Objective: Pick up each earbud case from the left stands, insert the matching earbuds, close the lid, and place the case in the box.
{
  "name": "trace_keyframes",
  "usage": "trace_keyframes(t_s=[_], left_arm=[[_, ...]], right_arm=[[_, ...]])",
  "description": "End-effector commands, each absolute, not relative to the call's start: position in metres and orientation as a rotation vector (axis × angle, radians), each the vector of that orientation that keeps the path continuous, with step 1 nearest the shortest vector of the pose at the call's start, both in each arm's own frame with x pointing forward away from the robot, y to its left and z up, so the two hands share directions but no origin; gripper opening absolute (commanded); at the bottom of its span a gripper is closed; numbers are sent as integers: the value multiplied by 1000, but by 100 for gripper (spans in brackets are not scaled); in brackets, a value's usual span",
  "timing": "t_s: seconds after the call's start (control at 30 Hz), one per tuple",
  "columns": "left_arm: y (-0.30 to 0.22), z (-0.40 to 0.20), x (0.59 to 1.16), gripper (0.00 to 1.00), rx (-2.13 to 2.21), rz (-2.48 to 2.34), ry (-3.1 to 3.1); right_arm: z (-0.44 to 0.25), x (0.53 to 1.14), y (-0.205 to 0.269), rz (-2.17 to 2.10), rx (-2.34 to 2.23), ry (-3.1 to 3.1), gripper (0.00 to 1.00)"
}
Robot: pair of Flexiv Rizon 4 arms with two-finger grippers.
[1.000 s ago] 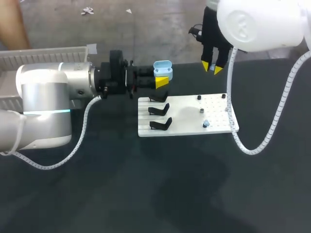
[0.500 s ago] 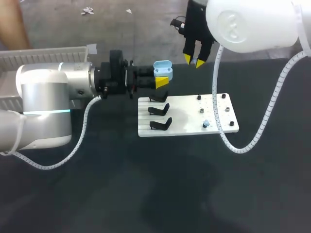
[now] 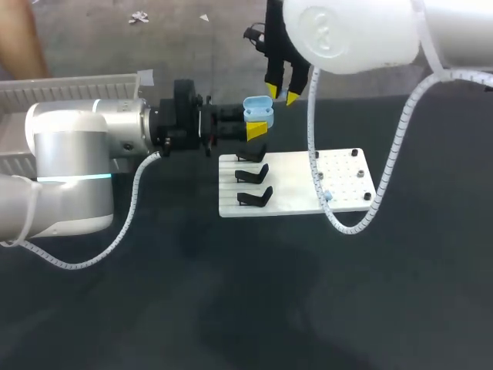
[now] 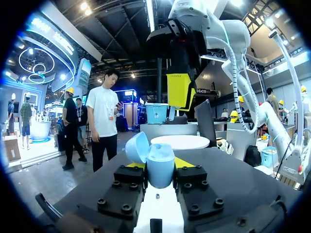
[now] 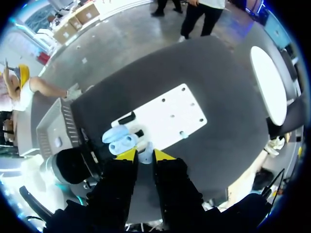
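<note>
Right jaws: the right gripper [image 3: 282,92] points down with its yellow tips pinched on a small pale blue earbud [image 5: 145,155], as far as the right wrist view shows
Left jaws: the left gripper [image 4: 159,168] is clamped on the lower body of the earbud case [image 3: 258,110], one finger on each side, and holds it up off the table [image 3: 231,308]
Case: pale blue, opening facing up, the lid [image 4: 137,147] swung back and open; two sockets show in the right wrist view and I cannot tell whether either is filled
Where the case lies from the earbud: just left of the right gripper's tips and below them, close but apart
Long axis: the case appears to run left to right in the head view
Nearer arm: the right one is already beside the case; the left only has to hold steady
Next move, as I judge it: a short shift left and a drop straight down, stem first, into a socket
Outward: the white board [image 3: 293,173] lies right and nearer, with three black stands [image 3: 253,174] on its left part and another pale blue earbud [image 3: 327,196] among the pegs on its right
</note>
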State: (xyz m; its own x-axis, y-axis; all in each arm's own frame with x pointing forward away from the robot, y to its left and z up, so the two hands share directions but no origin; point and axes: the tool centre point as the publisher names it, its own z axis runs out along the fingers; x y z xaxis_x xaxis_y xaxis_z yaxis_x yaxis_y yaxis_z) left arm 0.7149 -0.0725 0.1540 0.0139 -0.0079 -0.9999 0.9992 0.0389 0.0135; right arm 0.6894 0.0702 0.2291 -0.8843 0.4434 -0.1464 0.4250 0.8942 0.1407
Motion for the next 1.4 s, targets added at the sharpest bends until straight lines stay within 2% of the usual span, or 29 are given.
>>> trace_keyframes(t_s=[0.03, 0.6, 1.4], left_arm=[[-73, 153, 716, 0, 1180, -1174, 1208], [-73, 153, 716, 0, 1180, -1174, 1208], [-73, 153, 716, 0, 1180, -1174, 1208]], right_arm=[[227, 701, 79, 116, 669, 2908, 0], [219, 701, 101, 120, 611, 2944, 0], [209, 703, 105, 114, 622, 2954, 0]])
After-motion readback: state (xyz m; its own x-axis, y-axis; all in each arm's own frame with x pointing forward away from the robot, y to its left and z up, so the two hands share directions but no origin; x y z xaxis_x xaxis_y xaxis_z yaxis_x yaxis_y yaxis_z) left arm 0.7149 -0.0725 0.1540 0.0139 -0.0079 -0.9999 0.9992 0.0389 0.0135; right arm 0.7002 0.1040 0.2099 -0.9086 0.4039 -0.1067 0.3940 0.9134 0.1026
